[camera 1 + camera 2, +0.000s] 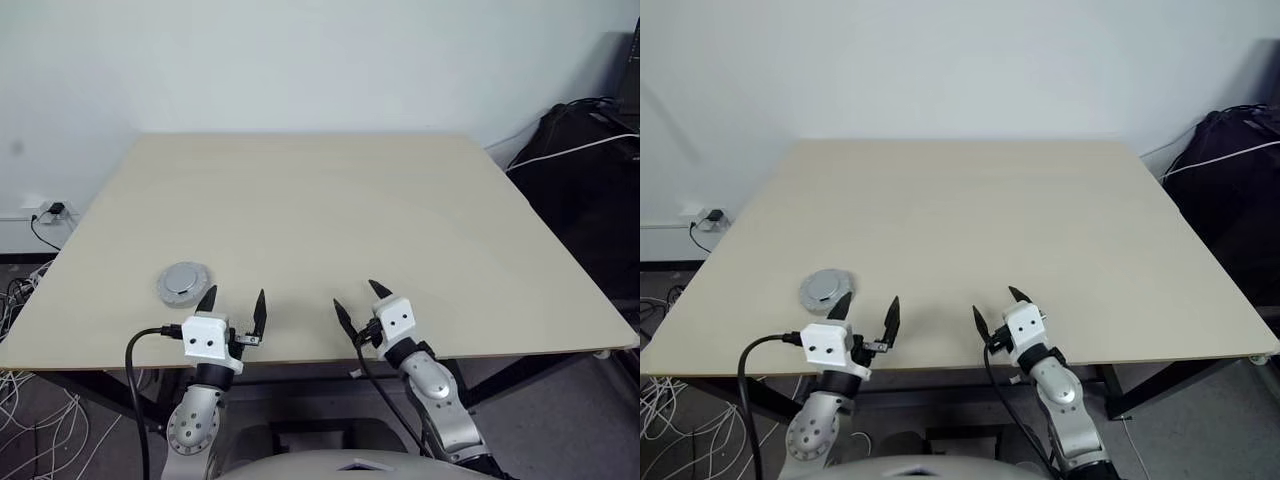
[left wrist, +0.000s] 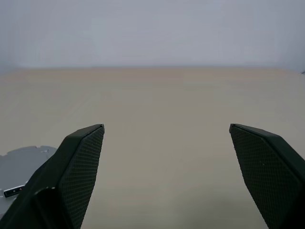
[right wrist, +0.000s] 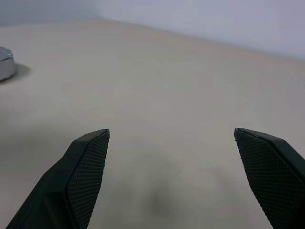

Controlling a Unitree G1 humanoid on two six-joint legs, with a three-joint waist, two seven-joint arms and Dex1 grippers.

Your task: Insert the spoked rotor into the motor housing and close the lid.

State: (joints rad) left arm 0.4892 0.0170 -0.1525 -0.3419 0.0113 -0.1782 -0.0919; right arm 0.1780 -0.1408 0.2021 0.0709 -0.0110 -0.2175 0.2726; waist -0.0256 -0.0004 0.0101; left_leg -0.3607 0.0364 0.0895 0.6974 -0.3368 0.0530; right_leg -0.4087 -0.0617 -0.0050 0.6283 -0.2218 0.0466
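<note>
Both our grippers hover at the table's (image 1: pixel 420 230) near edge, left gripper (image 1: pixel 233 303) and right gripper (image 1: pixel 357 299) each spread wide and empty. Just beyond our left fingers lies a round silver disc (image 1: pixel 184 282), probably the lid, flat, face up, with no long axis. We should approach low, straddle its rim squarely, and close gently.
</note>
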